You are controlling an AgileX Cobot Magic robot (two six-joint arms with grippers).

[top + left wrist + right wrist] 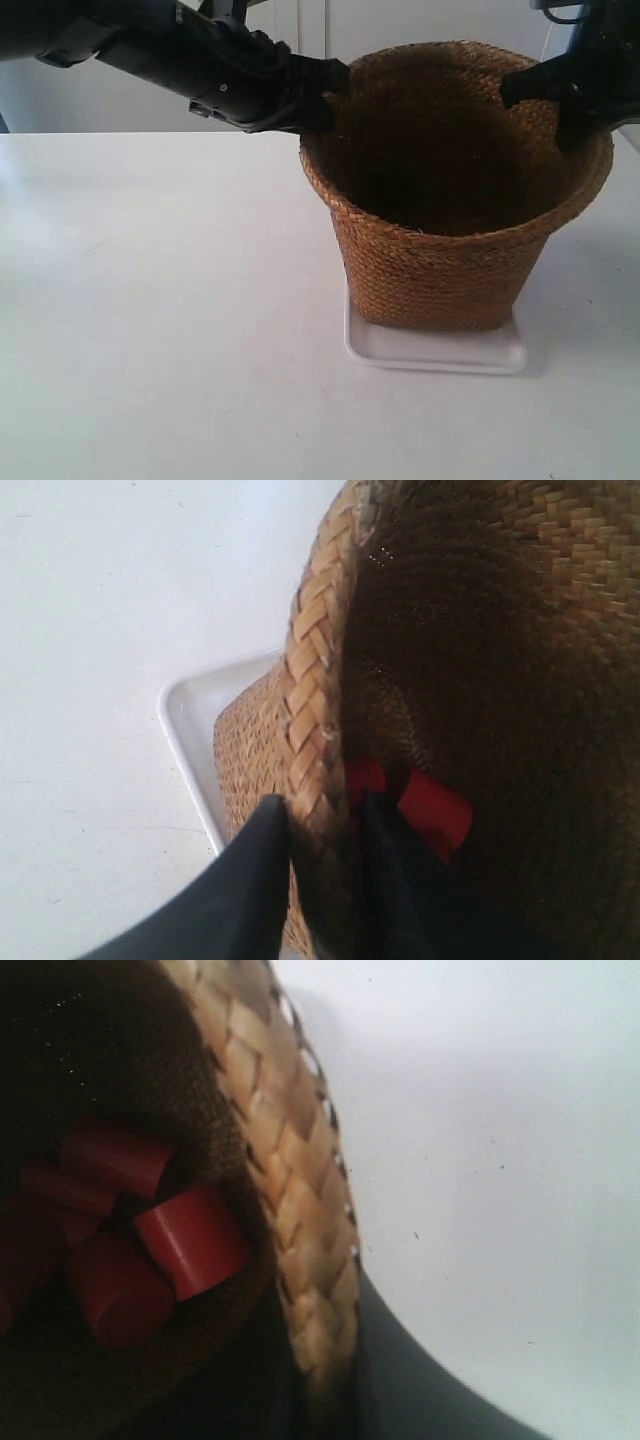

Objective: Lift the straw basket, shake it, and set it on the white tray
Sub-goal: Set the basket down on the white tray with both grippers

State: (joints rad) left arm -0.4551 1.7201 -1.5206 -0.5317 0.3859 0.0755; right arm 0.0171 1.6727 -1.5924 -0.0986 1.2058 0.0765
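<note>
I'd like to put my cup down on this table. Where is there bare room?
The wide table stretch on the exterior view's left of the straw basket is bare, as is the strip in front of the white tray. Crowded: the basket's rim, gripped by the left claw and right claw, and its inside, holding red pieces.

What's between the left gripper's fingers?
The braided rim of the straw basket; the left gripper straddles it, seen in the left wrist view.
</note>
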